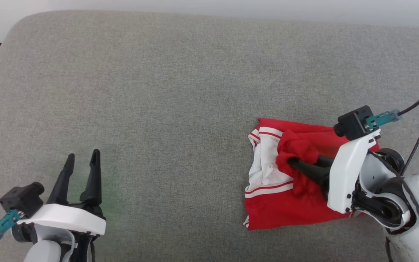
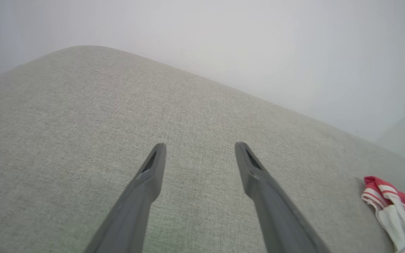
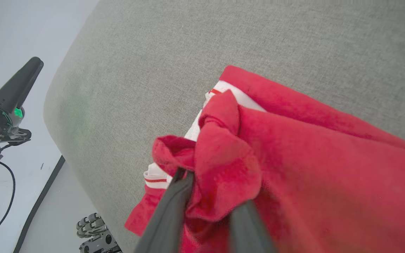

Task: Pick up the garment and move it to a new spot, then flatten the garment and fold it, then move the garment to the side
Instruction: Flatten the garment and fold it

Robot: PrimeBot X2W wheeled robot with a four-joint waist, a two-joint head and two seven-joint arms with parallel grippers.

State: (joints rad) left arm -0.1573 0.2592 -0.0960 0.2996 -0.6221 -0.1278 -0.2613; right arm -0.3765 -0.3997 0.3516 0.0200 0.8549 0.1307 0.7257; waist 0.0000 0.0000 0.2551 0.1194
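since fold of garment (image 1: 286, 207) sits bunched between part-spread fingers of our right gripper (image 3: 211, 191), we cannot tell if pinch holds. garment lies rumpled on grey cushion (image 1: 158, 91), right side. our left gripper (image 1: 82, 156) hovers spread wide, well apart, likely free for flattening.

Bright, even, diffuse light with faint soft shadows, a green tint on the cushion (image 1: 112, 187) by the left gripper (image 1: 83, 153), wrist views bowed at the edges, and the fingers (image 3: 167, 219) of the right gripper (image 3: 211, 191) blurred up close at frame bottom.
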